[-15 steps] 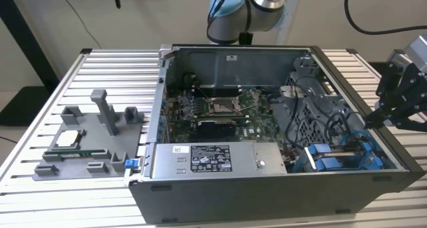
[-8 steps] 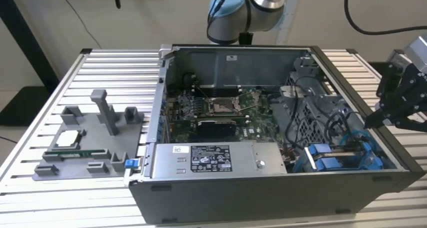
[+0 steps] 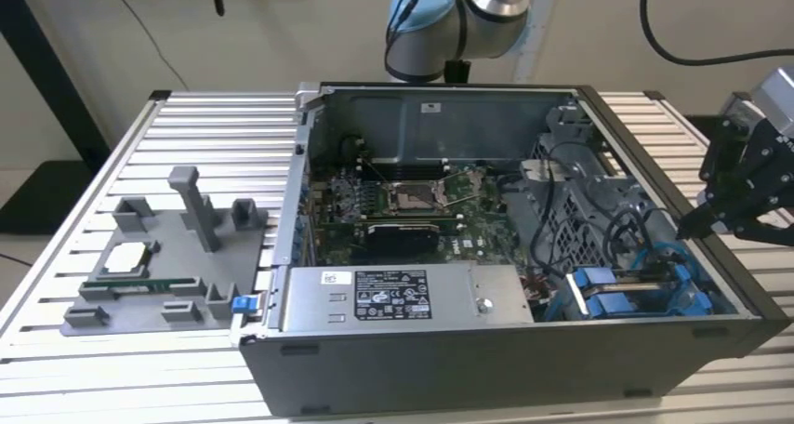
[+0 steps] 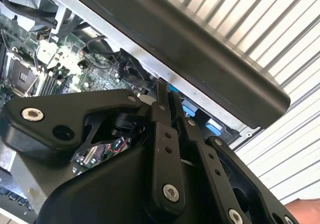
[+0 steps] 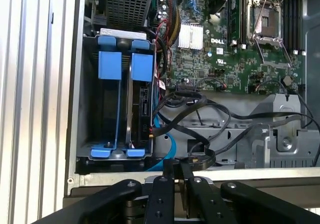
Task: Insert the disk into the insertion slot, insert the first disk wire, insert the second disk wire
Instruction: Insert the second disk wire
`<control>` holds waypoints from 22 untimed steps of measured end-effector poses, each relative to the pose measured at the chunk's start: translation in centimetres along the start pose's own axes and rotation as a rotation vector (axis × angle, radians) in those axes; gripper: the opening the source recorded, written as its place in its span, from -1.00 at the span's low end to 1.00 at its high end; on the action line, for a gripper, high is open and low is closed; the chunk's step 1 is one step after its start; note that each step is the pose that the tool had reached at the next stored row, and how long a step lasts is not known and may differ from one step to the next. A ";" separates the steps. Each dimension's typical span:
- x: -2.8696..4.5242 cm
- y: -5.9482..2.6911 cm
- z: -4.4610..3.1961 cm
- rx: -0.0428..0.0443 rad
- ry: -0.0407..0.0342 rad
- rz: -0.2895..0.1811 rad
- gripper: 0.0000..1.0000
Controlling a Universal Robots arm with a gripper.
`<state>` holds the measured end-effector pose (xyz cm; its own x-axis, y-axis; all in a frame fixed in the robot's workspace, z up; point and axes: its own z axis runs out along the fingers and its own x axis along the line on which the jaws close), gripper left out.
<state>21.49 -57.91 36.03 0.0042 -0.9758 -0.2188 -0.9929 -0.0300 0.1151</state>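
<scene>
Case: open black desktop computer case (image 3: 496, 368) on the ribbed aluminium surface (image 3: 74, 257); all places below are given against it.
Pincer: the black two-finger pincer (image 3: 690, 227) hangs just above the case's side wall nearest the bay. In both wrist views (image 4: 164, 91) (image 5: 179, 166) its tips are pressed together with nothing visible between them.
Slot: narrow grey sheet-metal drive bay (image 5: 82, 108) with blue plastic fittings, in the case's corner beside that wall.
Disk: silver-grey hard drive (image 5: 144, 103) in a bright blue carrier frame, apparently seated on edge inside the bay with its connector edge exposed.
Wires: loose black cables (image 5: 200, 101) and a thin blue cable (image 5: 167, 144) inside the case, just beside the bay.
Risk: the tangled cables could snag a finger, and the case wall could catch the pincer on a steep descent. A tilted plug would likely jam at the connector.
</scene>
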 end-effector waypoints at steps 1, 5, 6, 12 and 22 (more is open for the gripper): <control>0.00 0.00 0.00 0.0000 0.0000 0.000 1.00; 0.04 0.03 0.04 0.0047 -0.0074 -0.002 1.00; 0.05 0.05 0.04 0.0074 -0.0096 -0.003 1.00; 0.19 0.34 0.06 0.0160 -0.0110 -0.005 1.00; 0.42 0.49 0.05 0.0398 -0.0154 -0.011 1.00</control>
<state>21.00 -58.33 35.95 0.0140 -0.9719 -0.2348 -0.9967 -0.0322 0.0739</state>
